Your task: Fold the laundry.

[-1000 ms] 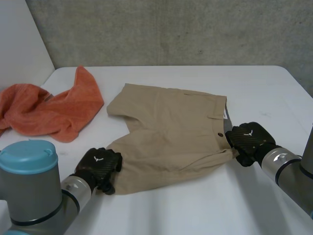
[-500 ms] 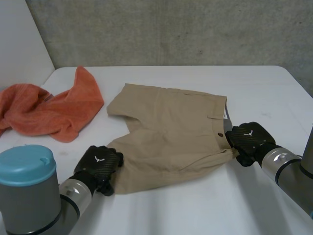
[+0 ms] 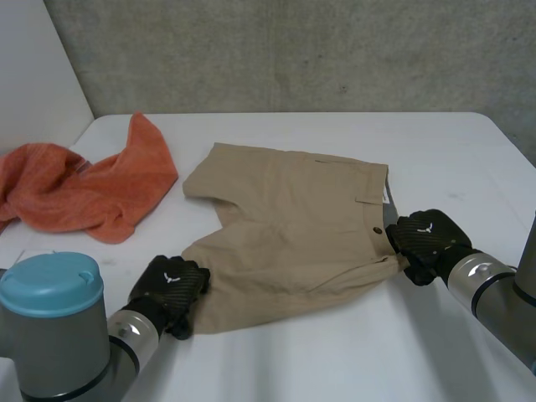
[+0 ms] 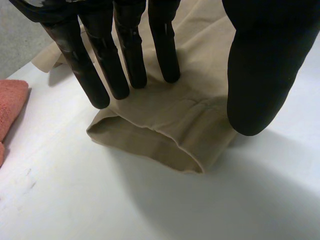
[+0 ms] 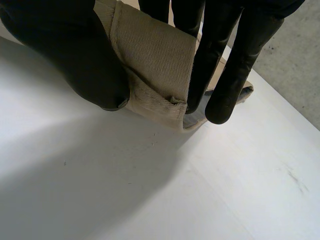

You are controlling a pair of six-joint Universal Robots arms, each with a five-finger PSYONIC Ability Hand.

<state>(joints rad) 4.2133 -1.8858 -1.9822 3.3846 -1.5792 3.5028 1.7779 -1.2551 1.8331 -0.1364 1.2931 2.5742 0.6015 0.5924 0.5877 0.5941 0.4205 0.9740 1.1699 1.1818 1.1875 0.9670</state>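
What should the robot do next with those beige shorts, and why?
Probably curl the left hand shut on the leg hem of the shorts: its fingers are straight over the hem with the thumb apart, not gripping, while the right hand pinches the waistband corner. Holding both ends would let it lift and fold.

A white tabletop (image 3: pixel 435 151) carries two pieces of laundry. A pair of beige shorts (image 3: pixel 293 226) lies spread flat on it, reaching from my left fingers (image 4: pixel 131 55) across to my right fingers (image 5: pixel 237 75). One leg hem sits just under my left fingertips, its open end lying on the white surface beyond them. A corner of the waistband is pinched between my right fingers and thumb. A rumpled orange towel (image 3: pixel 84 193) lies beyond my left fingers, near the shorts but apart from them.
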